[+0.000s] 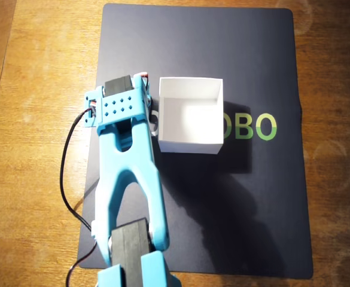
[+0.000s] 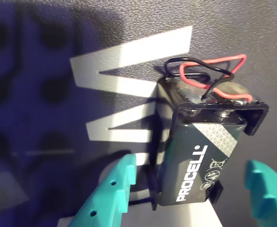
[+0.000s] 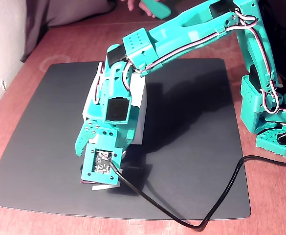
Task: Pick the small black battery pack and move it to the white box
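From above, a dark mat (image 1: 222, 209) covers most of the wooden table (image 1: 37, 179), with green letters printed on it. A white box (image 1: 191, 114), open and showing only its bare floor, sits on the mat and hides part of the lettering. The blue arm (image 1: 127, 167) stretches up from the bottom edge, its head just left of the box. A black cable (image 1: 67, 179) loops beside it.
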You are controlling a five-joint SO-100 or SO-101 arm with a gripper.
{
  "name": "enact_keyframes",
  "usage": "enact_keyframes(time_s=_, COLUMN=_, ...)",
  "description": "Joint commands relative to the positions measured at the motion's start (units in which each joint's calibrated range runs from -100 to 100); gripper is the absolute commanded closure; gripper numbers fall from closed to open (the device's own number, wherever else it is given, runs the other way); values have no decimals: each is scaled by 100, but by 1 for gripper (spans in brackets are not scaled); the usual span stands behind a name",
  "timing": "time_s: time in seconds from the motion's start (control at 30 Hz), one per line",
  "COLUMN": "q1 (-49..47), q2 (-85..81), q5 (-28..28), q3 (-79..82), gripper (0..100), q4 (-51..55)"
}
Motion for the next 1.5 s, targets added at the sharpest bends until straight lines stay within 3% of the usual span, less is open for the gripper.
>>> enact_keyframes(time_s=0.0, q1=-73, q2=-8, q5=25, q3=-260, gripper=72, q4=-49)
enact_keyframes(time_s=0.3, q1=-319, q2=-8, q5=-51, q3=-260, gripper=72, q4=-58)
enact_keyframes(time_s=0.53, q1=-390, q2=-8, q5=-491, q3=-260, gripper=72, q4=-128)
enact_keyframes(time_s=1.47, q1=-155, q2=1, q5=-486, q3=-151, gripper=72, q4=-382)
